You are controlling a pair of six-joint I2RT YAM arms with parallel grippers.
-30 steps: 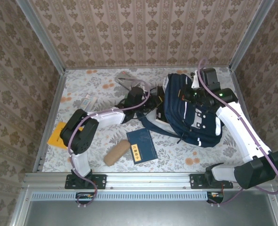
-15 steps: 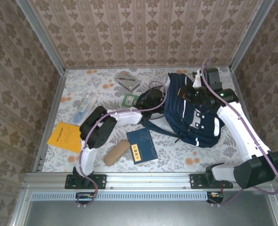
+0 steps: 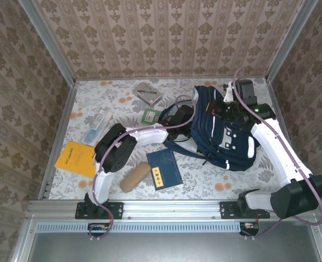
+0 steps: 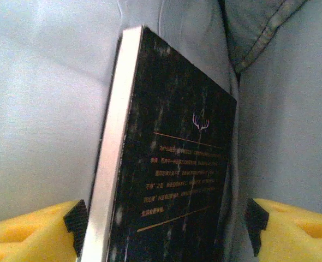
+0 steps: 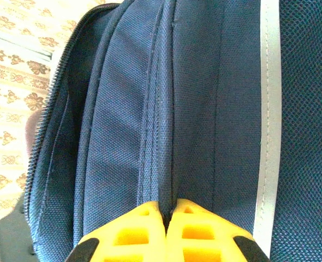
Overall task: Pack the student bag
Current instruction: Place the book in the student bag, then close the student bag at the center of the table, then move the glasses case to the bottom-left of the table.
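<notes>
Obstacle: black book (image 4: 172,164) inside student bag (image 4: 35,98)

**Cropped edges, buried tips, unreadable print**

In the left wrist view the black book with white page edges (image 4: 172,164) ran off the bottom edge, its fine gold print too blurred to read, and the left pincer (image 4: 164,218) had its yellow foam pads (image 4: 24,232) cropped at the bottom corners. From above, that pincer's tips lay hidden in the mouth of the large navy-blue fabric backpack (image 3: 234,147). The right pincer (image 5: 169,210) had its yellow fingers (image 5: 128,234) cut by the lower edge. The blue notebook (image 3: 165,168) carried a label too small to read, and the small green item (image 3: 150,115) was too small to identify.
</notes>
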